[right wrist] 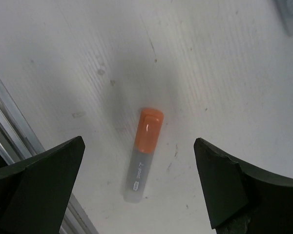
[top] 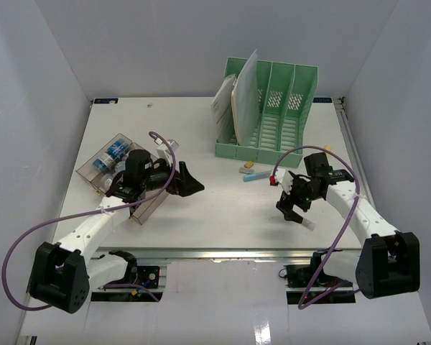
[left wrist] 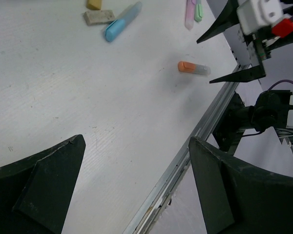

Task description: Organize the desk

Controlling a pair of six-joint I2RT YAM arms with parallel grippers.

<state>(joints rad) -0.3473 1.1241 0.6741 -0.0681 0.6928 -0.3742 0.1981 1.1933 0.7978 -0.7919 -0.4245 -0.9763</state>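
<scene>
The right gripper point(right wrist: 139, 140) is positioned over an orange-capped highlighter point(right wrist: 144, 156), fingers spread wide to either side of it. The highlighter lies flat on the desk point(top: 223, 215), near the rail edge. The left gripper point(left wrist: 136, 141), fingers likewise spread, holds nothing above the desk's left half.

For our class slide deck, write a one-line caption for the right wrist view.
Open right gripper hovers over an orange-capped marker lying on the white desk.

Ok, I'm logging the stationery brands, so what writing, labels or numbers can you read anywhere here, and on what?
Orange-capped marker: a line of light print and a small boxed mark on its grey barrel, too blurred to read.
Blue and white items in the clear tray: too small to make out any print.
Nothing else shows readable text.
</scene>
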